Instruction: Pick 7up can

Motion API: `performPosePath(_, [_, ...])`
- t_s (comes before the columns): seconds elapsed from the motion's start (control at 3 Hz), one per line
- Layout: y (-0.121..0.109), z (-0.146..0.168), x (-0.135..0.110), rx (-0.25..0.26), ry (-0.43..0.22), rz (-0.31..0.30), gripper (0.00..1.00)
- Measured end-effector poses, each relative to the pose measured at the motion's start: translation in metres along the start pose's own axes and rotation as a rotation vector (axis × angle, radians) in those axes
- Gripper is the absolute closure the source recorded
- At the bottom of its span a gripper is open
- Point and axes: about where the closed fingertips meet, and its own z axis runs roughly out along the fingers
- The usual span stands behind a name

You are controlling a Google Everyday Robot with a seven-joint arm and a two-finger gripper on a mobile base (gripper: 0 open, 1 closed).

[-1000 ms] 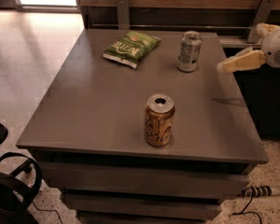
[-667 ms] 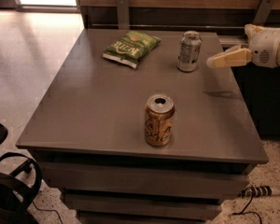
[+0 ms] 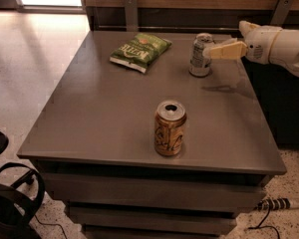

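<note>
Moved: gripper [image 3: 220, 51] further left than a second ago, right up next to the 7up can [image 3: 200, 58]; nothing else shifted.
Gripper: over the far right of the table [image 3: 99, 108], at the can's right side, maybe touching; fingers wide apart.
Done: reach nearly finished.
Left: grab and lift; can not yet off the table.
7up can: upright, far right part of the table, small, silver-grey, dark marks, shiny top.
Others: green bag [image 3: 139, 51] to its left, brown can [image 3: 170, 128] near the front.
</note>
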Motion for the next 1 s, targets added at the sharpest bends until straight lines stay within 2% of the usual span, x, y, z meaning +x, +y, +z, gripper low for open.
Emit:
performPosePath(0.33, [0.000,0.001,0.000,-0.001,-0.001,0.000,0.00])
performPosePath(1.0, [-0.006,0.008,0.016,0.040,-0.046,0.098,0.00])
